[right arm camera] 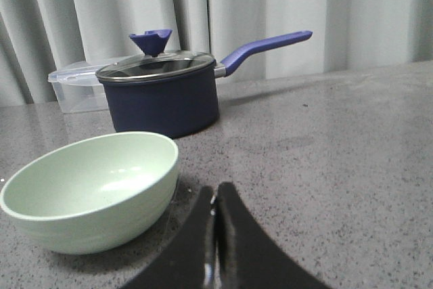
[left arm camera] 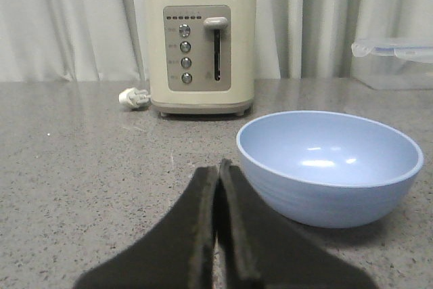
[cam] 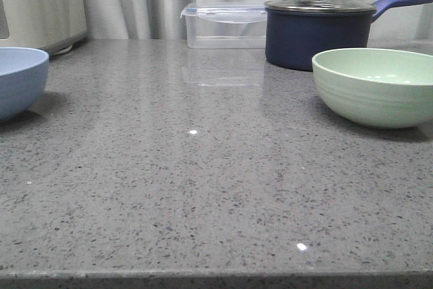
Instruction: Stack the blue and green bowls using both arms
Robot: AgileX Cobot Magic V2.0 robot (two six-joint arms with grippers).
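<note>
The blue bowl (cam: 19,79) stands upright on the counter at the far left of the front view, cut by the frame edge. It also shows in the left wrist view (left arm camera: 329,165). The green bowl (cam: 376,86) stands upright at the right, in front of the saucepan, and shows in the right wrist view (right arm camera: 91,188). My left gripper (left arm camera: 218,167) is shut and empty, low over the counter just beside the blue bowl. My right gripper (right arm camera: 214,191) is shut and empty, just beside the green bowl. Neither arm shows in the front view.
A dark navy lidded saucepan (cam: 318,30) with a blue handle stands behind the green bowl. A clear lidded plastic box (cam: 224,25) sits at the back centre. A cream toaster (left arm camera: 200,47) stands at the back left, its plug (left arm camera: 133,97) on the counter. Curtains hang behind.
</note>
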